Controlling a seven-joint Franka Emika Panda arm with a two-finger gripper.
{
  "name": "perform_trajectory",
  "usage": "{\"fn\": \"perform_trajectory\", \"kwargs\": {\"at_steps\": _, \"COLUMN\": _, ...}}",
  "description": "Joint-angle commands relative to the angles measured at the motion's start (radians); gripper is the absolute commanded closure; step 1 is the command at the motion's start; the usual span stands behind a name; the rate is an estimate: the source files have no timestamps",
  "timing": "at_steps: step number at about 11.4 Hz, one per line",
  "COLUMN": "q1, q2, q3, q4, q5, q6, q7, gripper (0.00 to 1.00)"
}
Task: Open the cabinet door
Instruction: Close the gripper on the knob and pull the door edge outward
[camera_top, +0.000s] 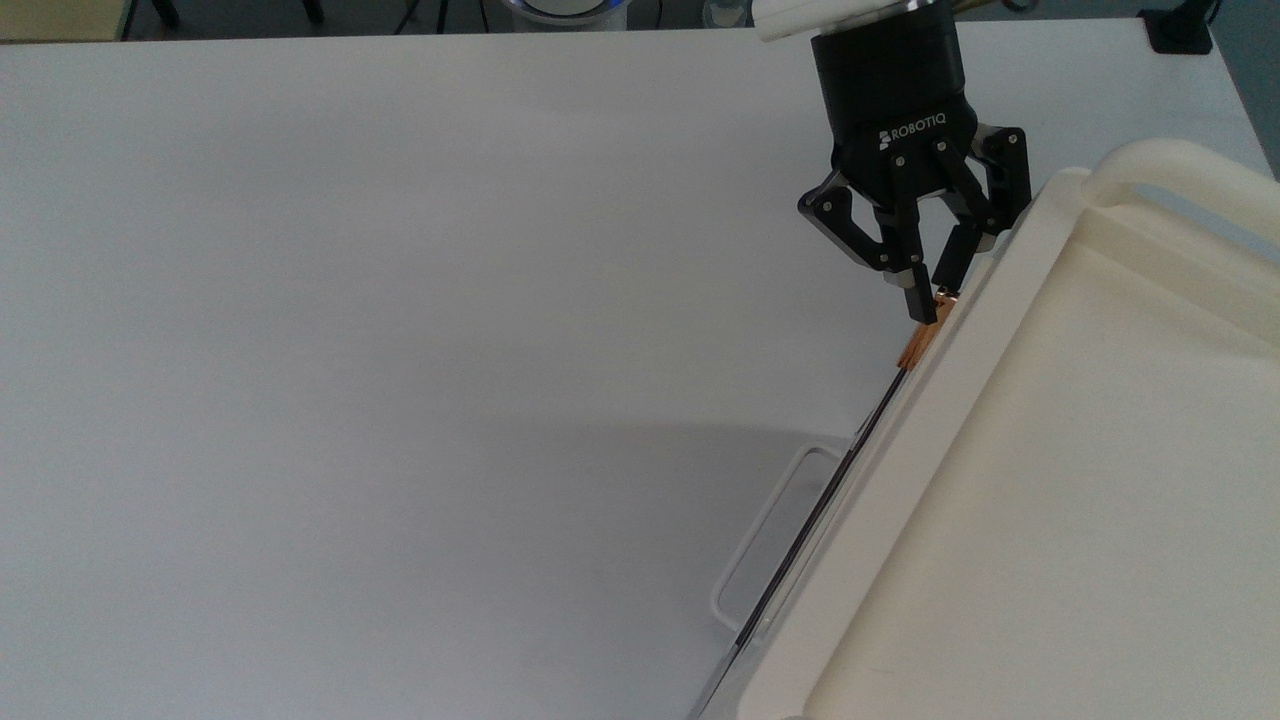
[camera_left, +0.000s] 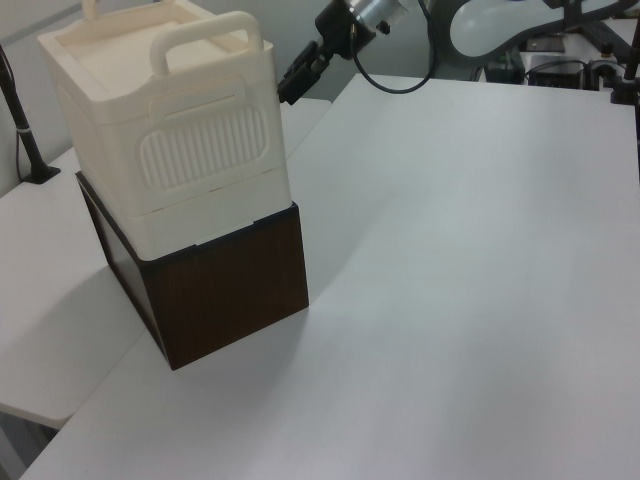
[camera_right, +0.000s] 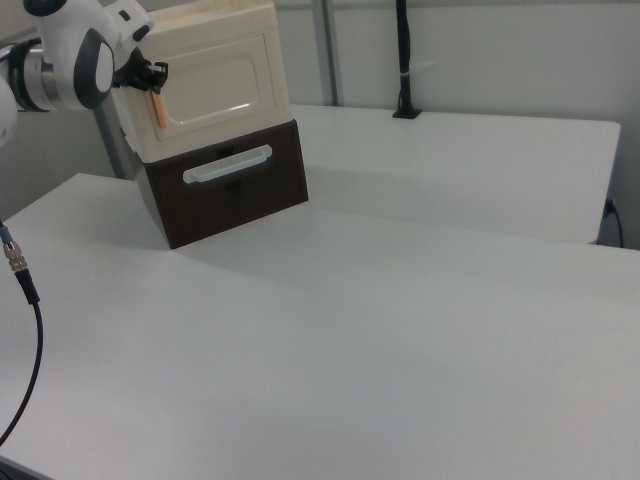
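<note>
**Gripper at the door handle**

The gripper (camera_top: 932, 296) hangs over the white table (camera_top: 400, 300) at the near corner of the cabinet (camera_left: 170, 130), its two black fingers (camera_top: 916, 298) drawn close together around the top end of the copper handle (camera_top: 918, 345). In the top view one fingertip sits on the table side of the bar and the other on the cabinet side, with only a thin gap between them — they appear to pinch the handle's upper end, though the contact itself is too small to confirm. In the right view the gripper (camera_right: 152, 72) meets the handle (camera_right: 159, 108) at its top, near the right view's left edge of the door.

The door (camera_right: 205, 88) is the cream front panel of the upper cabinet, facing the right view's camera. It lies flush with the cabinet front — shut. From above it shows as a thin edge running along the cabinet's cream top (camera_top: 1080, 480), with the handle beside it.

The cream cabinet stands on a dark brown box (camera_left: 225, 290), which has a white bar grip (camera_right: 228, 164) on its front. In the left view the arm (camera_left: 330, 40) reaches in behind the cabinet's far upper corner.
</note>
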Motion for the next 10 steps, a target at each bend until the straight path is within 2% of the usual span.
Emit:
{"fn": "perform_trajectory", "kwargs": {"at_steps": 1, "q1": -0.027, "q2": 0.021, "q3": 0.01, "q4": 0.01, "q5": 0.001, "q6": 0.038, "q7": 0.0, "gripper": 1.0}}
{"fn": "perform_trajectory", "kwargs": {"at_steps": 7, "q1": -0.073, "q2": -0.072, "q3": 0.012, "q4": -0.102, "q5": 0.003, "q6": 0.03, "q7": -0.008, "gripper": 1.0}}
{"fn": "perform_trajectory", "kwargs": {"at_steps": 10, "q1": -0.102, "q2": -0.086, "q3": 0.012, "q4": -0.112, "q5": 0.001, "q6": 0.026, "q7": -0.01, "gripper": 1.0}}
